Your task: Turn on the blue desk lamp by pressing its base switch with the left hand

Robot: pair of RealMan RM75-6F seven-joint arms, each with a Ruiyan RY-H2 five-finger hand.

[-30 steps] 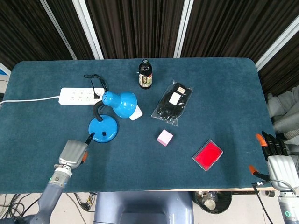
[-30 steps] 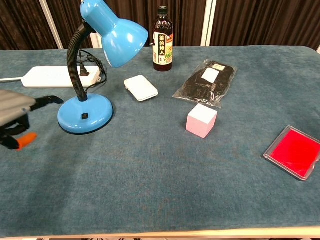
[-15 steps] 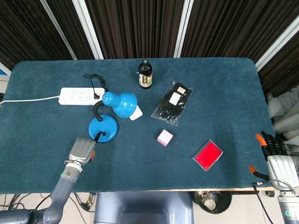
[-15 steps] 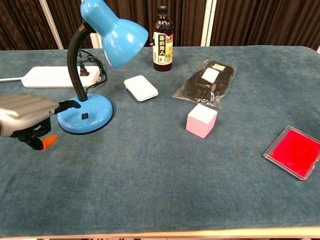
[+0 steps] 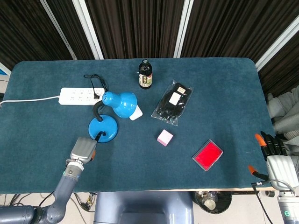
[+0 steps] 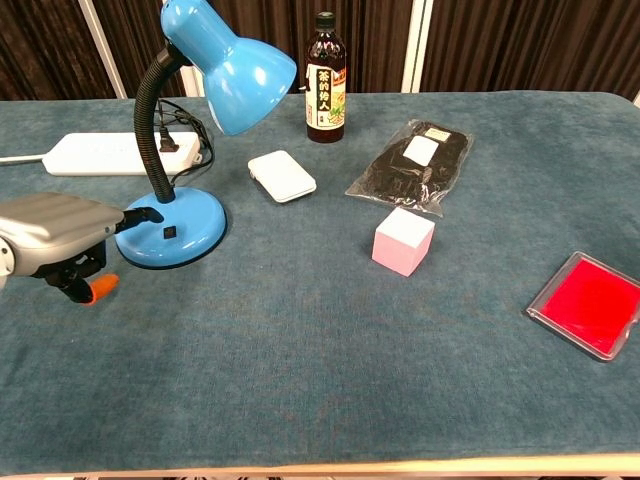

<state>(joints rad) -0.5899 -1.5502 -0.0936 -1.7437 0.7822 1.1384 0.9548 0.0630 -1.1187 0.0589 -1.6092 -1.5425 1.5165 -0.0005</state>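
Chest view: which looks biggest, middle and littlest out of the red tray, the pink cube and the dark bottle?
1. Red tray, though it sits nearest the camera.
2. Dark bottle, farthest back, so it may really be bigger.
3. Pink cube.

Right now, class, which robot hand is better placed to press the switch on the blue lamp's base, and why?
The left. The left robot hand has a fingertip over the lamp base, just short of the switch. The right robot hand sits off the table's far right edge, past the red case.
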